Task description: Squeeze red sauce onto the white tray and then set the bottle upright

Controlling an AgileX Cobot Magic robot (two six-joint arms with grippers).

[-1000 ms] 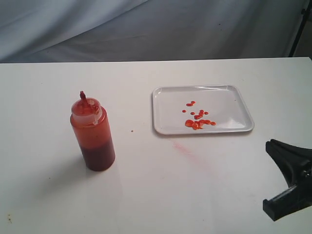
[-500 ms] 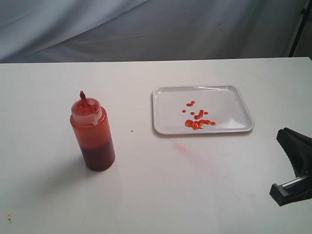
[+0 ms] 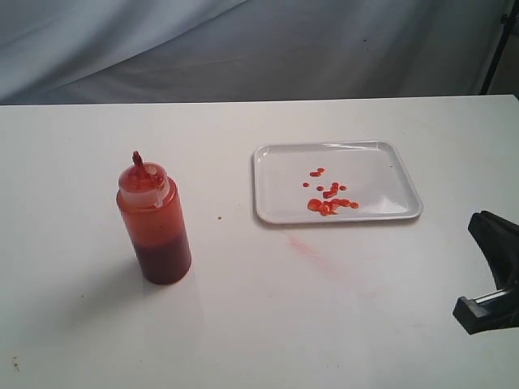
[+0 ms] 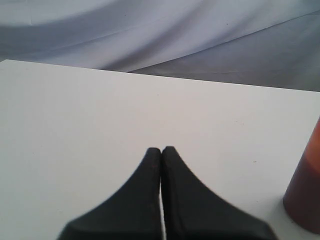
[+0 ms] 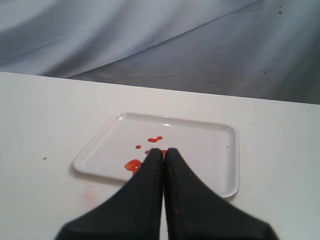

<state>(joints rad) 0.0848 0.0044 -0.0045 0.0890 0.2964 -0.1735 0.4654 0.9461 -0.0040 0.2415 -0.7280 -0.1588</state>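
- The bottle (image 3: 154, 223) stands straight up on the table (image 3: 243, 324), well apart from the white tray (image 3: 276, 186). The tray has red sauce (image 3: 327, 204) on it.
- The bottle looks soft and maybe slick. Hold it gently around the middle, or sauce may squirt out.
- Your left gripper (image 4: 161, 150) and right gripper (image 5: 164, 151) are both pinched closed, with nothing in them.
- The left wrist view cuts off most of the bottle. Its cap is out of the frame there.

The bottle (image 3: 154, 227) was smooth translucent plastic with a slight sheen. The white tray (image 3: 377, 182) was glossy plastic. The red sauce (image 3: 318, 205) was wet and glossy. The desk (image 3: 324, 308) was smooth, matt white. The backdrop (image 3: 243, 49) was creased grey cloth. The left gripper (image 4: 161, 150) and right gripper (image 5: 164, 150) were matt black.
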